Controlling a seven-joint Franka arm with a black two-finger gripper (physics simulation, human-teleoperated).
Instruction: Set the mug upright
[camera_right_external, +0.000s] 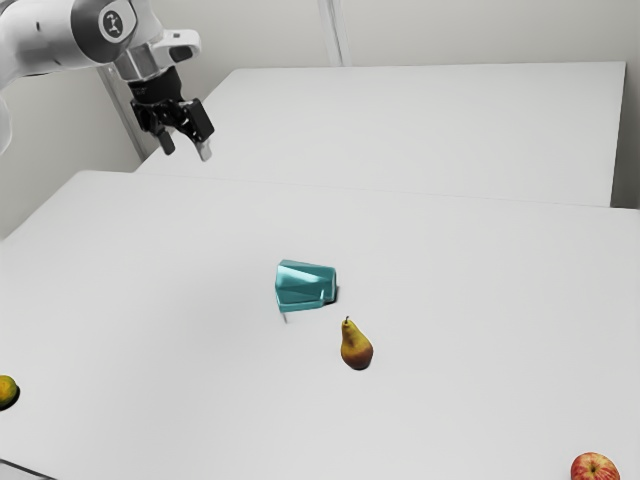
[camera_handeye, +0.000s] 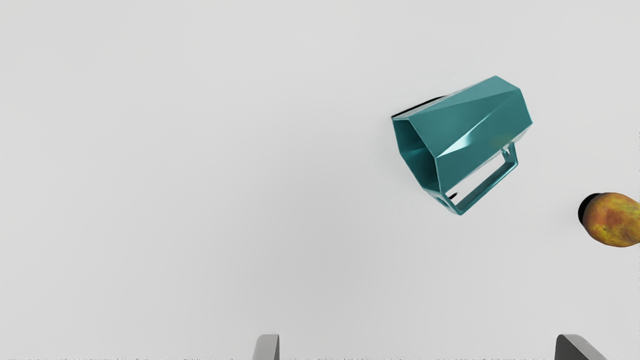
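1. The mug lies on its side on the table, around the middle of the exterior view, so it is not upright.
2. The fingers are spread wide with nothing between them; the exterior view has them raised well clear of the mug, towards its upper left.
3. The step in hand looks to be the reach for the mug. The next move probably calls for carrying the open fingers over and down to it, lined up to close across the body or on the handle, before lifting and turning it mouth up.
4. The mug is teal and glossy, with flat, angular facets that catch the light. Its body narrows from a many-sided open mouth to the base, and an angular loop handle juts from one side.
5. The mouth faces roughly the exterior view's left. The pear lies near the base end, apart from the mug; a hand swinging wide there could nudge it.
6. The slick, slanted facets may let the mug twist in a loose grip.
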